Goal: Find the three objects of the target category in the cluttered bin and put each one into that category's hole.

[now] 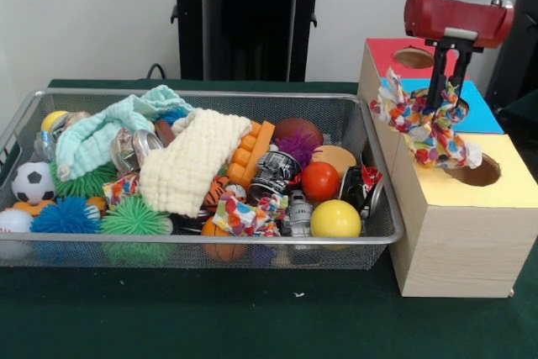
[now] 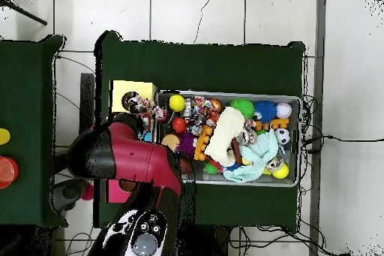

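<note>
My gripper is shut on a confetti-print cloth and holds it over the blue top of the wooden box, at the right of the wire mesh bin. The cloth hangs down across the blue part toward the yellow part's hole. A second confetti cloth lies at the bin's front middle. A third confetti cloth lies left of the cream waffle cloth. In the overhead view the arm hides the gripper, and the held cloth shows beside the bin.
The box has a red top with a hole at the far end. The bin holds a mint-green towel, spiky balls, a red ball, a yellow ball, a soccer ball, cans and orange bricks.
</note>
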Action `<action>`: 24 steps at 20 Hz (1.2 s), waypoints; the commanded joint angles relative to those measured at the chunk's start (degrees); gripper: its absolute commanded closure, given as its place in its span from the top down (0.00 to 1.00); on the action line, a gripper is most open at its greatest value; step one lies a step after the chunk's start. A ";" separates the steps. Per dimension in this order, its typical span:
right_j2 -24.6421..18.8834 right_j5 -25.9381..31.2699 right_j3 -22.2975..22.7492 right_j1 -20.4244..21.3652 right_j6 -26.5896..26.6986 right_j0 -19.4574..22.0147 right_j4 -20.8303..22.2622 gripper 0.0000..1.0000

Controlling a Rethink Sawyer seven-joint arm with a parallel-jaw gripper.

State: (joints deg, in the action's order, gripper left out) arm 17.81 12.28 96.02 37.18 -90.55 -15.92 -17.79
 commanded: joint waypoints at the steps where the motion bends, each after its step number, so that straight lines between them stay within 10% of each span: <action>1: -4.31 9.09 3.24 -1.07 -14.73 -0.43 -3.03 0.00; 24: -4.03 1.88 1.42 -2.75 -14.67 -2.53 -4.49 0.00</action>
State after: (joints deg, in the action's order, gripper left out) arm 17.85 15.57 96.01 37.06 -90.55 -19.67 -20.14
